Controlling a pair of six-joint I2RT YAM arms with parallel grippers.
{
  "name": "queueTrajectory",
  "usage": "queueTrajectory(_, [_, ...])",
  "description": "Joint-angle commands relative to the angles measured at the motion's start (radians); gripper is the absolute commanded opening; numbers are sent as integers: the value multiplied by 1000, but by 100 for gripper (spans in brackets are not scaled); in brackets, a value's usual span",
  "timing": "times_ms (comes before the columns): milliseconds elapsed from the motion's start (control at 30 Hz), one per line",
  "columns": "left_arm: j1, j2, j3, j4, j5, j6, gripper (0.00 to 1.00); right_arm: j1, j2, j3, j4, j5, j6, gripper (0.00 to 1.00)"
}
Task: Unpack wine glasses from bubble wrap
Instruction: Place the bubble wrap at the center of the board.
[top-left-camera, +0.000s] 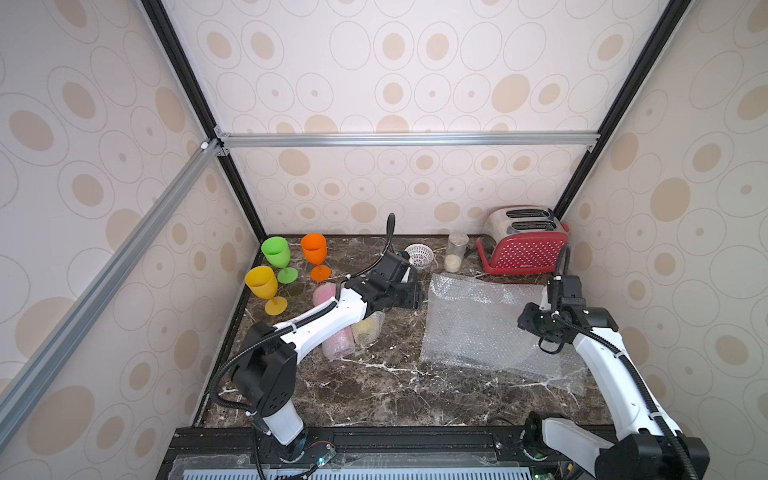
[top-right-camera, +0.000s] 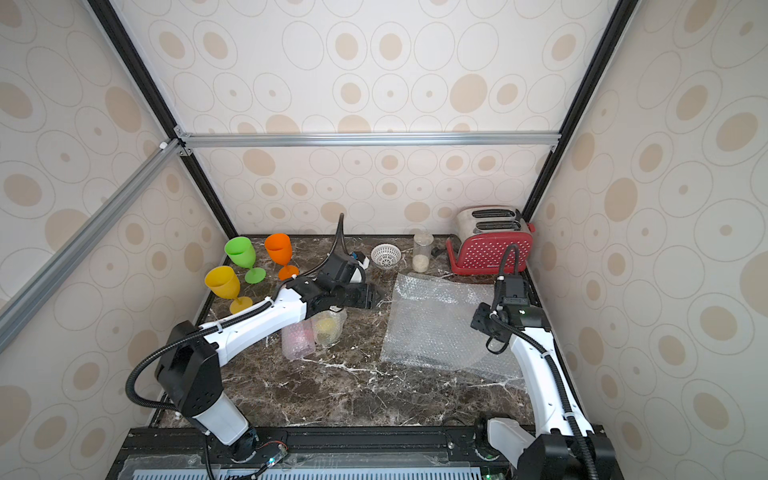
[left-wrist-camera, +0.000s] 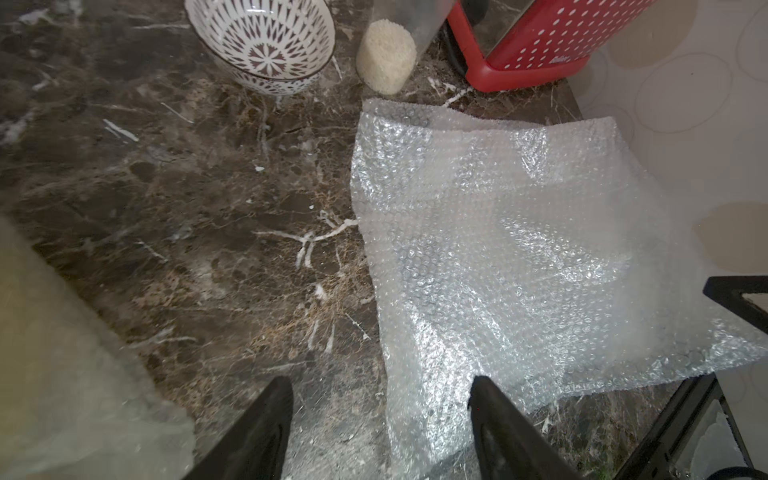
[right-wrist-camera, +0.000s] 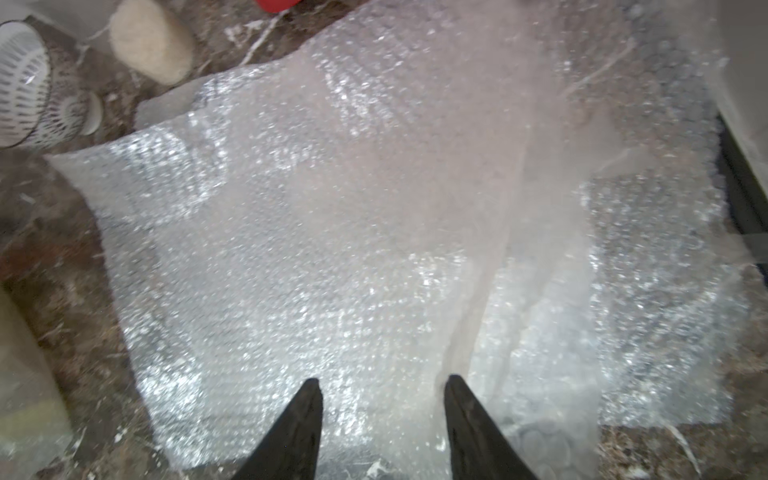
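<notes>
Three bare wine glasses stand upright at the back left: green (top-left-camera: 276, 251), orange (top-left-camera: 314, 249) and yellow (top-left-camera: 262, 282). Two tubes of bubble wrap lie partly under my left arm, one showing pink (top-left-camera: 338, 345), one showing yellow (top-left-camera: 368, 328). Flat bubble wrap sheets (top-left-camera: 478, 324) (left-wrist-camera: 519, 249) (right-wrist-camera: 353, 228) lie spread on the right half of the counter. My left gripper (top-left-camera: 417, 297) (left-wrist-camera: 382, 386) hangs open over the sheets' left edge, holding nothing. Over their right side my right gripper (top-left-camera: 523, 322) (right-wrist-camera: 383, 384) is open too, with nothing between its fingers.
A red toaster (top-left-camera: 523, 249) stands in the back right corner, with a clear jar (top-left-camera: 456, 251) and a white perforated bowl (top-left-camera: 419, 254) to its left. Patterned walls close in the marble counter (top-left-camera: 374, 395) on three sides.
</notes>
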Motion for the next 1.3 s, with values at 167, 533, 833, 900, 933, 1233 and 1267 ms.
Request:
queueTrajectory(167, [94,-196,-141,-110,-108,-3,69,197,49,88,-51,4,18,50])
queueTrajectory(533, [183,-367,-331,-63,-73,-1,69,198,-59,171,-282,251,47,60])
queueTrajectory(833, [194,-381,-374,-25,-44,23,69,190,-125,183,-416,410,100,60])
queueTrajectory(900, [196,-388,-386,-14,-32,19,69,185,-133,185,-425,402,94,60])
queueTrajectory(933, [196,-390,-391,-13,-31,20,69,185,-137,186,-425,388,93,60])
queueTrajectory(1233, [219,-413,-432,-22,-40,14,69,191,-167,148,-308,67,53,52])
queueTrajectory(1267, [222,-412,-437,-24,-44,12,69,198,-158,145,-298,39,54,51])
